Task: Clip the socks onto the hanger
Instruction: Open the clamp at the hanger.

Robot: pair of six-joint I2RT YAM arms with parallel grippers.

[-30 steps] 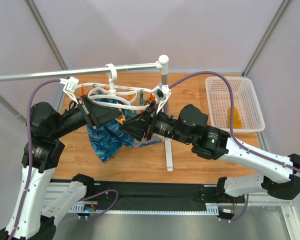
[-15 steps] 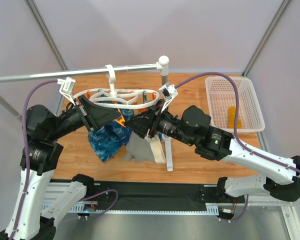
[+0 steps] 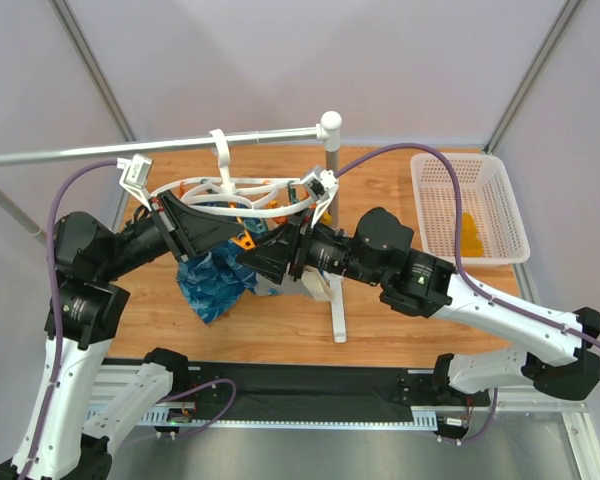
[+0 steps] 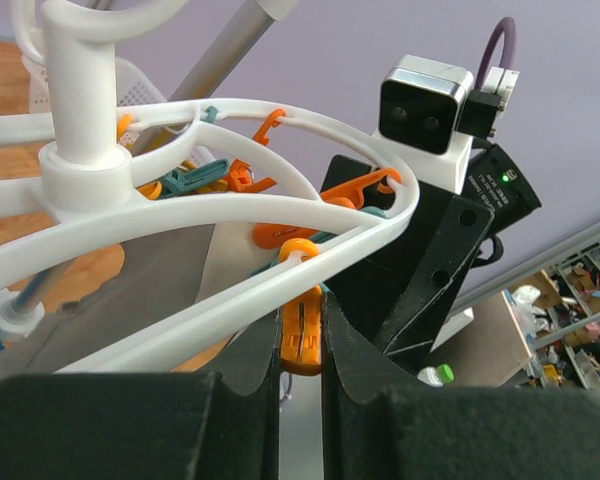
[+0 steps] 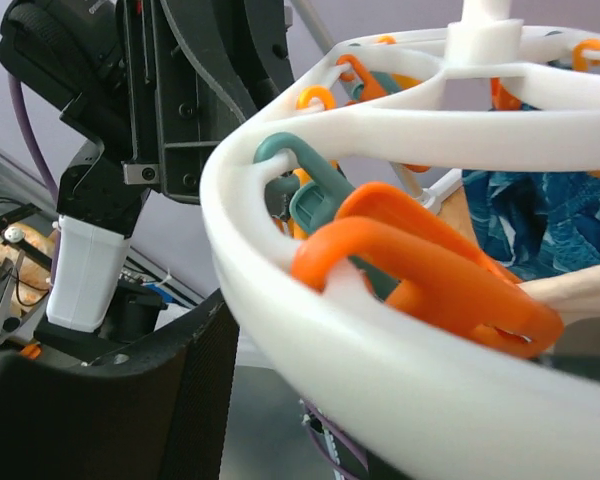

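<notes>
Top external view: hanger (image 3: 230, 192) hooked on the grey rail (image 3: 100, 152) over the far half of the table (image 3: 400, 325). Both arms reach in low from either side and meet under its near rim. A blue cloth (image 3: 212, 280) hangs below that rim, with the pale socks (image 3: 316, 286) just beside the rail's stand post (image 3: 337, 305). The tightest spot is between the two grippers' fingertips, which are almost touching. Bare wood shows between the cloth and the arm bases, and to the right of the post. The white basket (image 3: 472, 205) sits at the right edge, well apart. A mustard patch shows inside it.

Left wrist view: left gripper (image 4: 300, 352) has its jaws nearly together, pinching an orange clip (image 4: 301, 333) that hangs from the hanger's outer ring. The forearm runs level, with the elbow out to the left.

Right wrist view: right gripper (image 3: 248, 257) is pushed close under the ring, beside orange and teal clips (image 5: 310, 192). One finger (image 5: 110, 400) is visible and the ring hides the rest, so I cannot tell how the jaws stand. The arm is stretched long across the table with its wrist at rim height.
</notes>
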